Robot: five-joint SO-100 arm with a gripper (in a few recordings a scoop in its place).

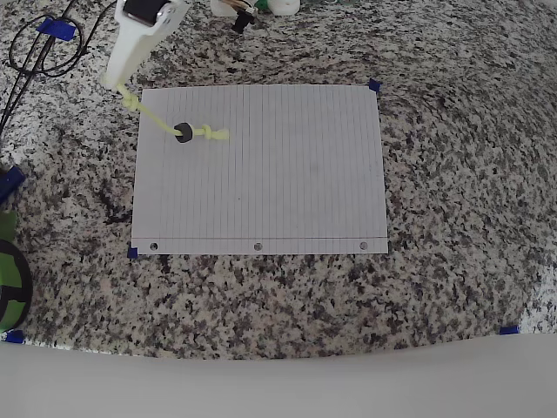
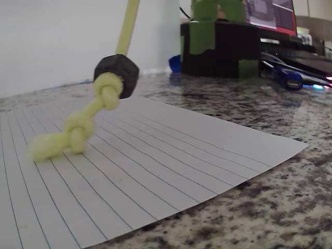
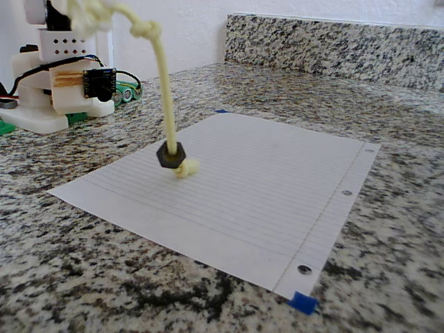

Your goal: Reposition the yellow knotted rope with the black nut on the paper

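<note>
The gripper (image 1: pixel 119 83) is above the paper's (image 1: pixel 287 183) top-left corner in the overhead view, clenched on the upper end of the rope (image 1: pixel 161 124). In the fixed view the rope (image 3: pixel 164 104) hangs from the gripper (image 3: pixel 87 15), with a knot just below the grip. The nut (image 3: pixel 170 155) sits low on the rope, near the paper (image 3: pixel 277 187). The lower knotted end rests on the sheet just beside the nut. In the wrist view the nut (image 2: pixel 117 74) is raised off the paper (image 2: pixel 155 155), with the knots trailing down to the lined surface. Blue tape (image 3: pixel 302 302) marks the paper's corners on the granite counter (image 1: pixel 461 174).
</note>
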